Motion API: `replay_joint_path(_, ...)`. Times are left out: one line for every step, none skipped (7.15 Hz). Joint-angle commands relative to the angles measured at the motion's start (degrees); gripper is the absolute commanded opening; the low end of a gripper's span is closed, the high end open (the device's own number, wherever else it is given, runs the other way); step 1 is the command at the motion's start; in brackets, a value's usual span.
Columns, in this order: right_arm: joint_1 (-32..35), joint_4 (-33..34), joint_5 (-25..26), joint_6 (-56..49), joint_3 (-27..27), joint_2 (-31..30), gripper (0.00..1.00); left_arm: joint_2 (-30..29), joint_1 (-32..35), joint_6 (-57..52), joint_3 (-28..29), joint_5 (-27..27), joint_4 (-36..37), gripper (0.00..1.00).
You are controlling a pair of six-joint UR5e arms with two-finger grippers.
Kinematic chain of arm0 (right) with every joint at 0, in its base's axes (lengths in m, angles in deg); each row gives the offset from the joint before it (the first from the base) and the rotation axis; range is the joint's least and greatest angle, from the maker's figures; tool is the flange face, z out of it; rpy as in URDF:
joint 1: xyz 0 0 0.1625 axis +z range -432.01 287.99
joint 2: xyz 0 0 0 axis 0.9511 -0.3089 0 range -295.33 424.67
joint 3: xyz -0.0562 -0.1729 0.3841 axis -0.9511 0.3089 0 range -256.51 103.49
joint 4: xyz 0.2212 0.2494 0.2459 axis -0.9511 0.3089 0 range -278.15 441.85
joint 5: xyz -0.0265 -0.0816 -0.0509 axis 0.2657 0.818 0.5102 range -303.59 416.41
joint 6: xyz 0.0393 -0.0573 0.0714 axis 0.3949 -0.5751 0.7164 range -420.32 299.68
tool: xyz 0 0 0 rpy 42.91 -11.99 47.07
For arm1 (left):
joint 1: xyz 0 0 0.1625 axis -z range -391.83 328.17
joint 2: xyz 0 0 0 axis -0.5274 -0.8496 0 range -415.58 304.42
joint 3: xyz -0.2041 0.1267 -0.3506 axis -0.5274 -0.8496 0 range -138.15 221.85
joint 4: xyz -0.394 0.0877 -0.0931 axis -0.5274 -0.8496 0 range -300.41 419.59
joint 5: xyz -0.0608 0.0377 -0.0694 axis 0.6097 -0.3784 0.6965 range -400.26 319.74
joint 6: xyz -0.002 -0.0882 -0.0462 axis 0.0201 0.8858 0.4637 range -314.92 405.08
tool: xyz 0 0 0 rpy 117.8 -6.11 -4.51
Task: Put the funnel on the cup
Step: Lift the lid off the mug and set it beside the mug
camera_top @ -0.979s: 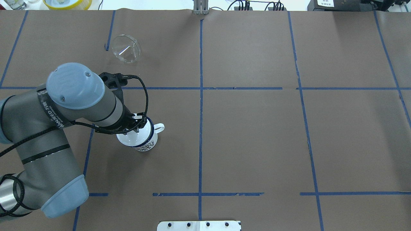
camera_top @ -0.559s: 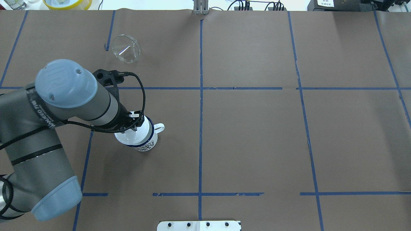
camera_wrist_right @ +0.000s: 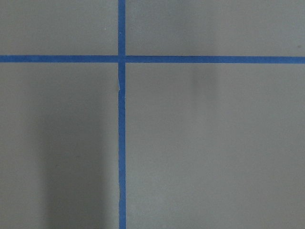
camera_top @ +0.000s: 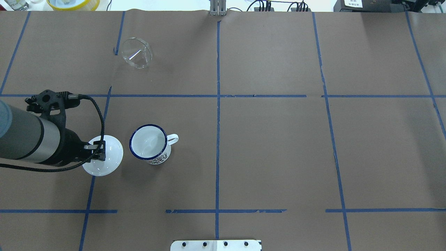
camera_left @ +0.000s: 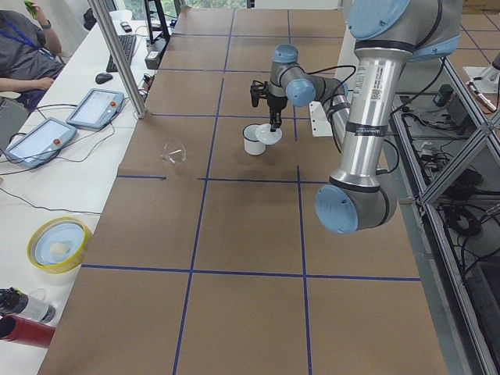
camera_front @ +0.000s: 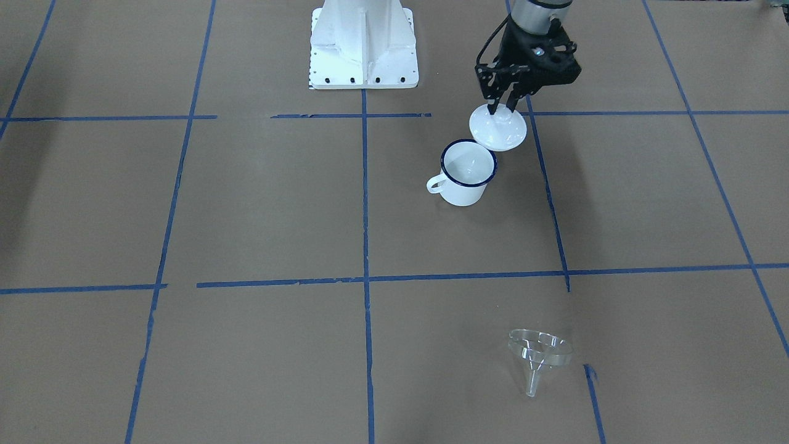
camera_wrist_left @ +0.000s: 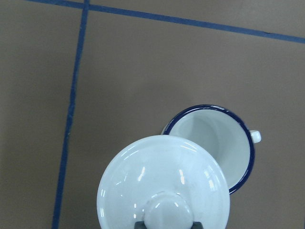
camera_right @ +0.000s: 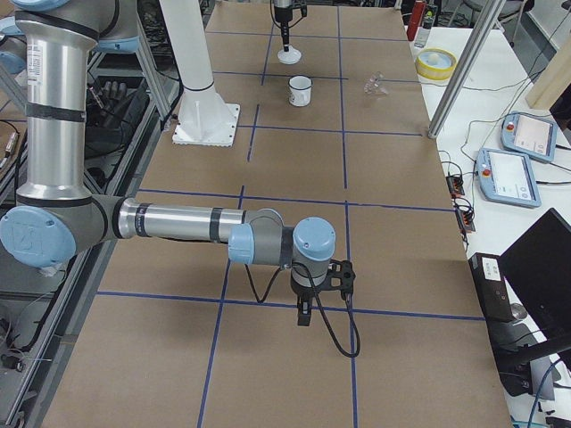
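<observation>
The cup [camera_top: 150, 144], a white mug with a dark blue rim, stands upright and uncovered, its handle to the overhead view's right. It also shows in the front view [camera_front: 468, 172] and the left wrist view [camera_wrist_left: 214, 143]. My left gripper [camera_top: 99, 150] is shut on the knob of a round white lid [camera_top: 104, 157] and holds it beside the cup, well above rim height [camera_wrist_left: 162, 181]. The clear funnel [camera_top: 137, 53] lies on its side on the paper, far from both [camera_front: 537, 354]. My right gripper [camera_right: 303, 316] hangs over bare paper far away; I cannot tell if it is open.
The table is covered in brown paper with blue tape lines [camera_top: 217, 96]. The robot's white base plate [camera_front: 363, 49] sits at the near middle edge. A yellow bowl [camera_top: 73, 3] and tablets [camera_left: 94, 108] lie beyond the far edge.
My left gripper has carried the white lid off the cup and to the left. The cup's mouth is now uncovered. The funnel has not moved.
</observation>
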Motion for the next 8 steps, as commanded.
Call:
replay_joint_path(0.00, 0.00, 0.00, 0.00, 0.00, 0.00, 1.00, 3.93, -1.60, 0.41, 7.16, -0.28, -10.91, 0.09)
replay_joint_path(0.00, 0.00, 0.00, 0.00, 0.00, 0.00, 1.00, 3.93, -1.70, 0.41, 12.70, -0.37, -16.26, 0.09)
replay_joint_path(0.00, 0.00, 0.00, 0.00, 0.00, 0.00, 1.00, 3.93, -2.14, 0.33, 16.49, -0.45, -19.62, 0.09)
replay_joint_path(0.00, 0.00, 0.00, 0.00, -0.08, 0.00, 1.00, 3.84, -3.10, 0.24, 19.49, -0.54, -21.74, 0.09)
replay_joint_path(0.00, 0.00, 0.00, 0.00, -0.08, 0.00, 1.00, 3.84, -3.28, 0.24, 20.56, -0.54, -22.46, 0.09)
replay_joint_path(0.00, 0.00, 0.00, 0.00, 0.00, 0.00, 1.00, 3.75, -3.46, 0.15, 20.57, -0.54, -22.47, 0.09)
replay_joint_path(0.00, 0.00, 0.00, 0.00, 0.00, 0.00, 1.00, 3.75, -3.46, 0.06, 20.57, -0.54, -22.47, 0.13)
replay_joint_path(0.00, 0.00, 0.00, 0.00, 0.00, 0.00, 1.00, 3.75, -3.37, 0.06, 20.66, -0.54, -22.47, 0.47)
